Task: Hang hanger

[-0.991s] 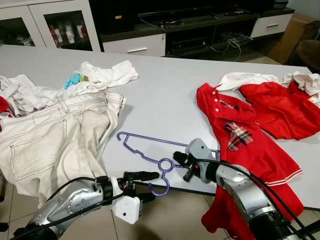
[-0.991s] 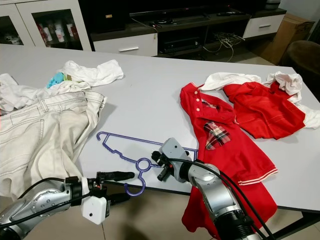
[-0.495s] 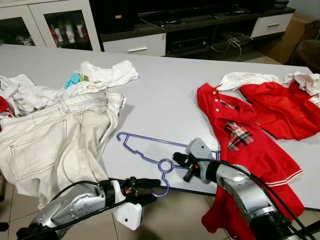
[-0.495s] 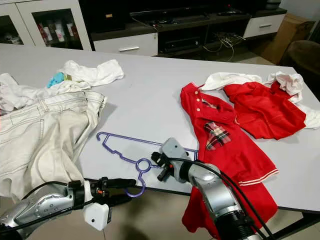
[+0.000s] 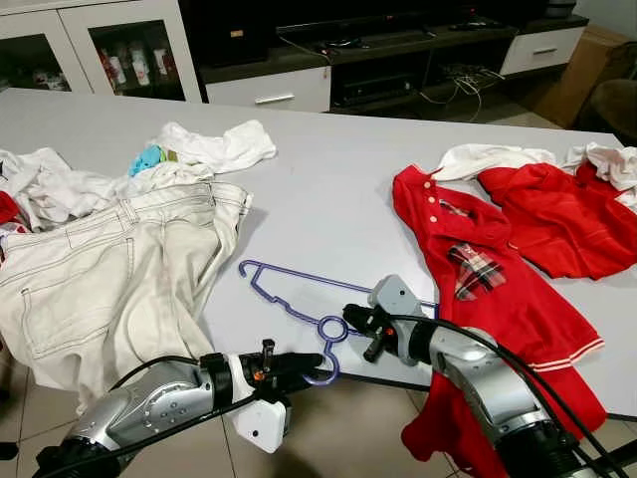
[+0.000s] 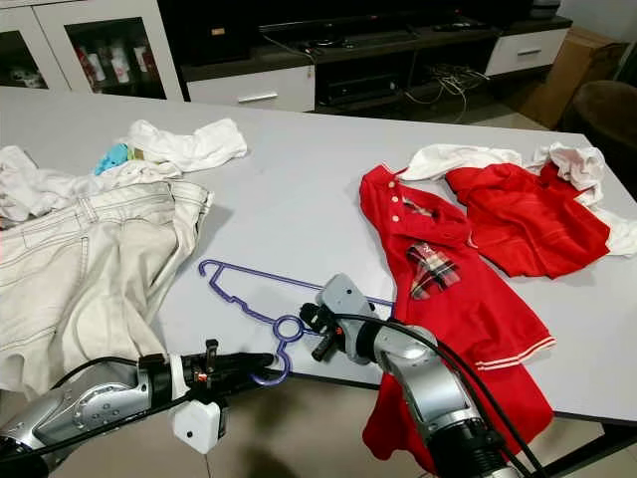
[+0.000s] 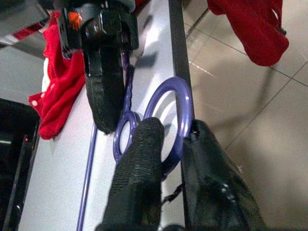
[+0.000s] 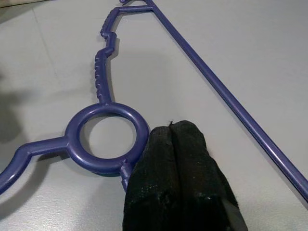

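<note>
Compared with one second before, the left gripper (image 5: 311,364) had barely moved, and its black fingers now closed on the hook of the purple hanger (image 5: 289,299); the hanger itself had shifted only slightly on the table.

From the head camera, the hanger lay flat on the grey table (image 5: 328,189), near its front edge, between the beige trousers (image 5: 109,279) on the left and the red shirt (image 5: 488,289) on the right. The hook hung over the table edge, and the left gripper held it there. The right gripper (image 5: 353,321) rested on the table just beside the ring of the hanger. A second red garment (image 5: 562,219) lay further to the right, and white clothes (image 5: 209,149) lay behind the trousers.

From the left wrist camera, the two fingers (image 7: 139,173) stood narrow, with the curved purple hook (image 7: 180,120) pinched between them at the table edge. The right gripper's black fingers (image 7: 106,91) were seen just beyond the ring.

From the right wrist camera, the right gripper's fingertips (image 8: 175,163) were pressed together with nothing between them, touching the outside of the hanger ring (image 8: 107,138) on the grey surface.
</note>
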